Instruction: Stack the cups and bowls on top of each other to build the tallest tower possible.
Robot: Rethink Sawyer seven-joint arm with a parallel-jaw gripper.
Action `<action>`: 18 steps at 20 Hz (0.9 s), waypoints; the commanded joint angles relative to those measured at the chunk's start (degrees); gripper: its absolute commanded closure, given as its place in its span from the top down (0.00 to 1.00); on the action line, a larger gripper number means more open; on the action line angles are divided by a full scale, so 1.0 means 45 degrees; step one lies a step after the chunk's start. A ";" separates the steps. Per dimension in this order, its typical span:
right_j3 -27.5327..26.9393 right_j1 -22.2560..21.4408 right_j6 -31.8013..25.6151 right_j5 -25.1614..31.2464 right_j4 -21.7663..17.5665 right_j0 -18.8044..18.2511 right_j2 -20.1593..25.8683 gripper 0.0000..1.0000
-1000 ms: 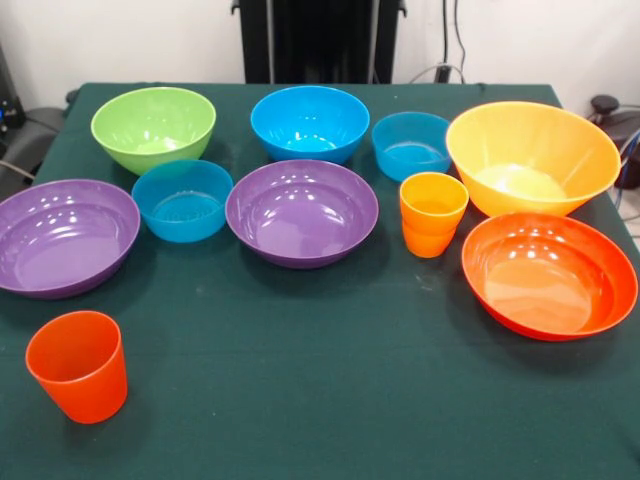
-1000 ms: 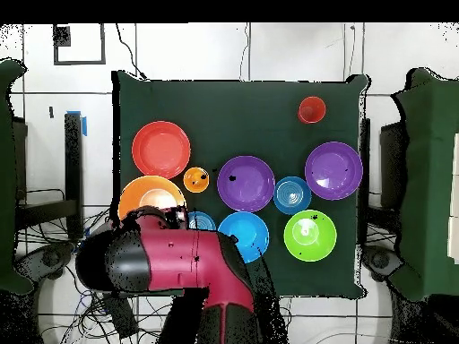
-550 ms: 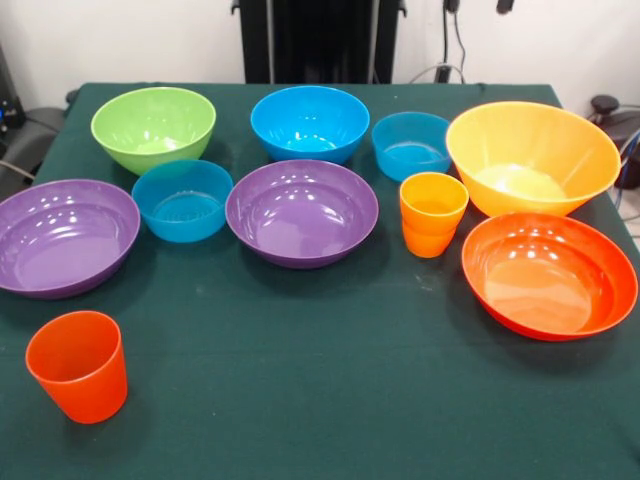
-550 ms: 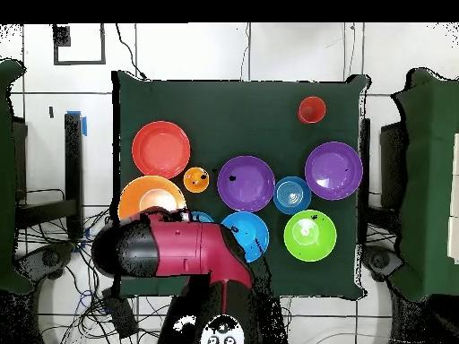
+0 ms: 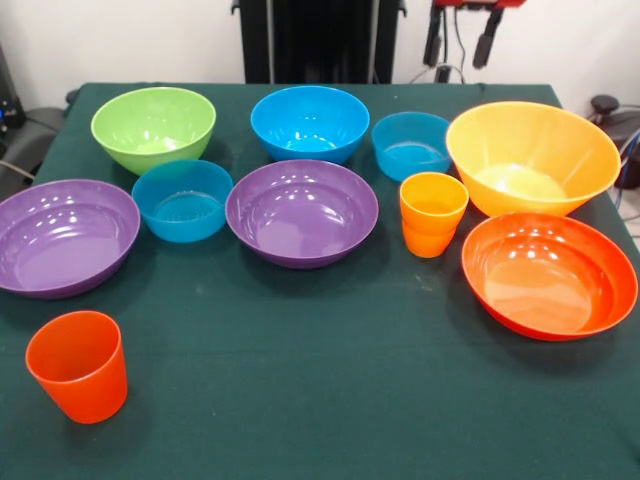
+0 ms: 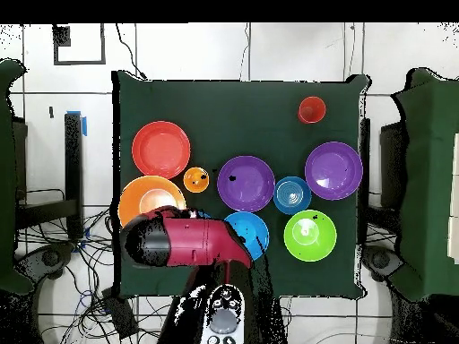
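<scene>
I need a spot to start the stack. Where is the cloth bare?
Bare: the near strip of the table, between the red-orange cup and red-orange bowl. Crowded: the far rows, where bowls nearly touch around the yellow-orange cup. The gripper hangs open above them.

A dark green tabletop [image 5: 330, 390] carries ten things, none stacked. Along its far edge stand the green bowl [image 5: 153, 127], blue bowl [image 5: 309, 122], a small blue bowl [image 5: 411, 144] and the yellow bowl [image 5: 532, 156]. Mid-tabletop lie two purple bowls [image 5: 302, 211], another small blue bowl [image 5: 183, 199], the yellow cup [image 5: 432, 213] and red bowl [image 5: 549, 273]. The red cup [image 5: 79, 365] stands alone near a front corner.
</scene>
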 commanded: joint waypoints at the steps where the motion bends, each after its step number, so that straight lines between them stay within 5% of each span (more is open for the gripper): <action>1: 0.0421 0.1729 0.2088 -0.1494 -0.0720 0.0286 0.0087 1.00; 18: -0.0011 0.2288 0.2043 -0.1705 -0.0198 0.0933 -0.0384 1.00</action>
